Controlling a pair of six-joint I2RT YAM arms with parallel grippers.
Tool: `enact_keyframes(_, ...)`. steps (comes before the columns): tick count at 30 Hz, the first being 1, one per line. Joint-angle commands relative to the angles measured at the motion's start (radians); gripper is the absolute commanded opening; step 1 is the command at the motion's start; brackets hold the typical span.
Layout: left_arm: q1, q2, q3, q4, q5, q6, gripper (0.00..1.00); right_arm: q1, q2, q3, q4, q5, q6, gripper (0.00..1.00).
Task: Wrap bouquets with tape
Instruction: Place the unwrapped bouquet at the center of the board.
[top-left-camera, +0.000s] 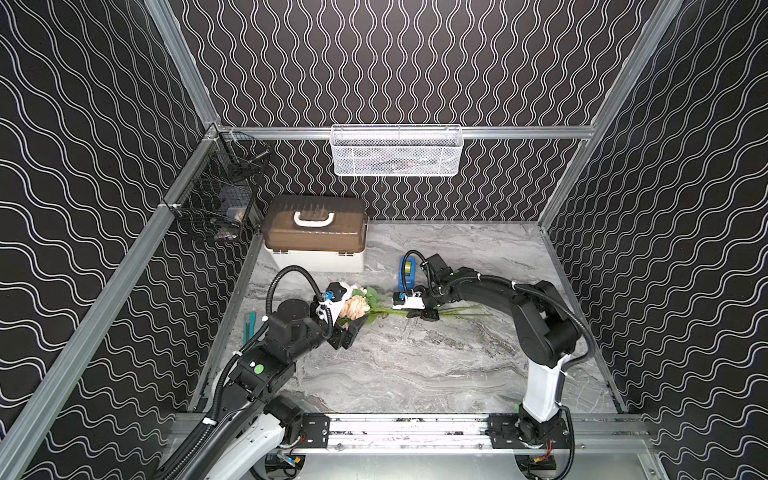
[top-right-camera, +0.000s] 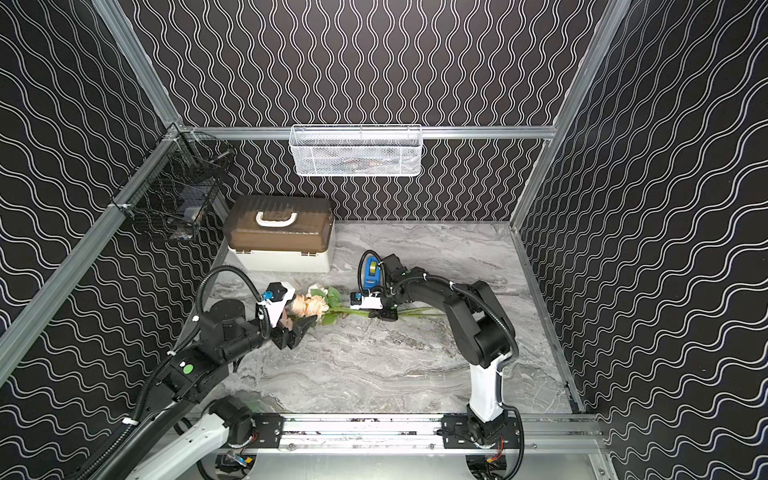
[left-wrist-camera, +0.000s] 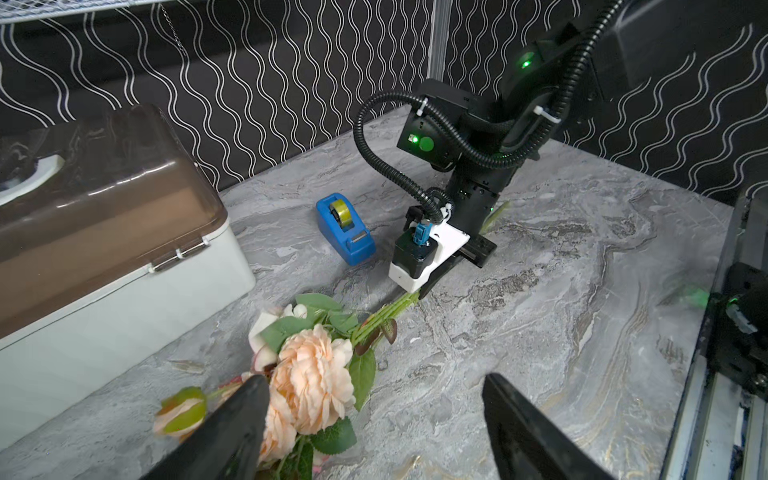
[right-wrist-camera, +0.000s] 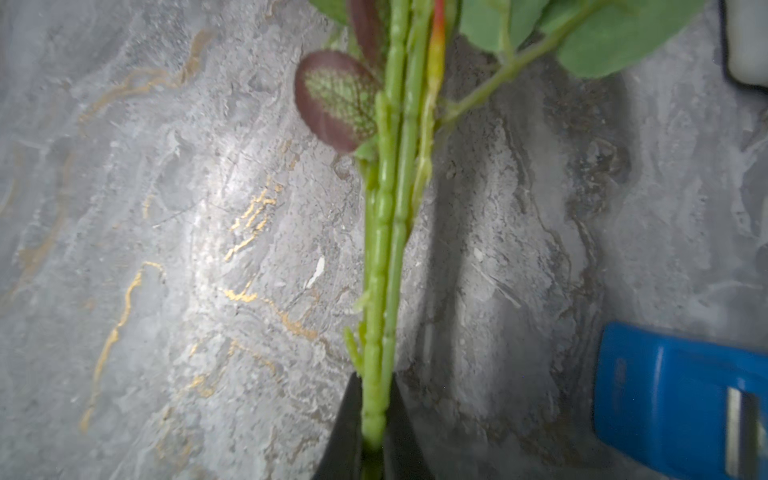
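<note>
Beside the blue tape dispenser, its embossed lettering unreadably blurred, the right gripper pinches the bouquet by its stems; the left gripper jaws stand spread well above the blooms.

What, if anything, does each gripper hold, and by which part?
The right gripper pinches the bouquet by its green stems. The left gripper is open above the flowers, holding nothing.

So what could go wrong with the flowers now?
The right gripper pinches only the thin stems, so the bouquet could twist or slip. The open left gripper is well above the big flower; closing there would meet only air. The blue tape dispenser stands close beside the right gripper and could get bumped.
</note>
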Motion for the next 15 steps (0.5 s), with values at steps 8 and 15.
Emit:
enact_keyframes(8, -0.001, 0.052, -0.008, 0.067, -0.025, 0.050, 0.87, 0.000, 0.131, 0.093, -0.018, 0.061, -0.075, 0.00)
enact_keyframes(15, -0.002, 0.072, -0.012, 0.078, -0.034, 0.058, 0.89, -0.016, 0.169, 0.109, 0.009, 0.111, -0.088, 0.07)
